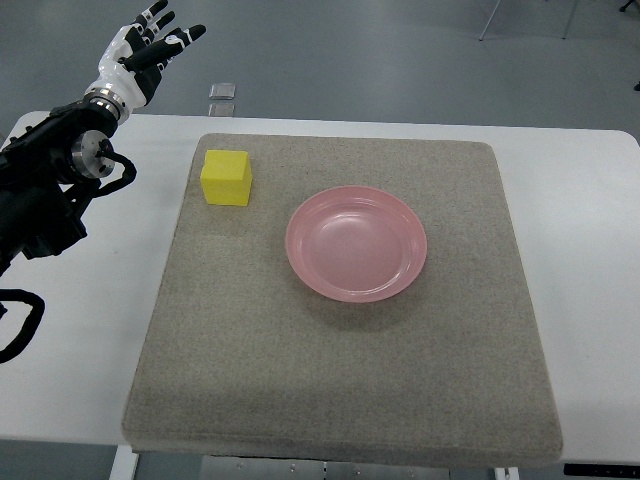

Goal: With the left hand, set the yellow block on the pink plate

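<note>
The grey mat [340, 380] is holding the empty pink plate [356, 243]. The yellow block [226, 177] is sitting just left of it. The left hand [145, 55] is hanging far off, fingers spread, holding nothing. Reaching crookedly might knock the block away.

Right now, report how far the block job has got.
Nothing looks done yet. The yellow block sits on the grey mat, left of the pink plate and apart from it; the plate holds nothing. In hand: the left robot hand is raised beyond the table's far left corner, fingers spread, holding nothing. Left: reach the block, grasp it, carry it over and set it on the plate.
</note>
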You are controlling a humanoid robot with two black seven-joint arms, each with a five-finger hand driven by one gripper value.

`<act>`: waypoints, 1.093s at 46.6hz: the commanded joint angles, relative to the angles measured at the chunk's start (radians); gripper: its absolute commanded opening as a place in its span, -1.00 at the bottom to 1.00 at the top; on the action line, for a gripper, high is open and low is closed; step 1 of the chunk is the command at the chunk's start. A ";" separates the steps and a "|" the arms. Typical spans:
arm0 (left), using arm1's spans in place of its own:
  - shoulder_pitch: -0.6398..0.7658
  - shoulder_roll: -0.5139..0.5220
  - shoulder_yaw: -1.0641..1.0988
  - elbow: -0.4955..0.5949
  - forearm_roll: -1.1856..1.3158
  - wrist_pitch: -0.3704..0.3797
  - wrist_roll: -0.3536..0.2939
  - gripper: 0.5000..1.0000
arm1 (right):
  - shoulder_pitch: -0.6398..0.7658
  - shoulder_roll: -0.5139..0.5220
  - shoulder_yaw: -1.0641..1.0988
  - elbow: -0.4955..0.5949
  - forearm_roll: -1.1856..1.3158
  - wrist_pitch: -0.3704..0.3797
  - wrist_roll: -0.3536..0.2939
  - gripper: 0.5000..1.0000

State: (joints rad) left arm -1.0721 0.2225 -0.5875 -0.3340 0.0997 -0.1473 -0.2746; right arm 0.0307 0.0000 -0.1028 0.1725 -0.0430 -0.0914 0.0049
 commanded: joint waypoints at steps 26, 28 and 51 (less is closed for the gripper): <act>0.000 0.001 -0.003 0.001 -0.008 0.000 0.000 0.96 | 0.000 0.000 0.000 -0.001 0.000 -0.001 0.000 0.69; 0.000 0.001 -0.003 0.001 -0.008 0.000 0.000 0.96 | 0.000 0.000 0.000 -0.001 0.000 0.001 0.000 0.69; 0.009 0.005 -0.003 0.006 -0.006 0.000 0.000 0.96 | 0.000 0.000 0.000 -0.001 0.000 -0.001 0.000 0.69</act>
State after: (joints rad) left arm -1.0632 0.2270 -0.5906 -0.3299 0.0920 -0.1472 -0.2746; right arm 0.0307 0.0000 -0.1028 0.1728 -0.0429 -0.0914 0.0046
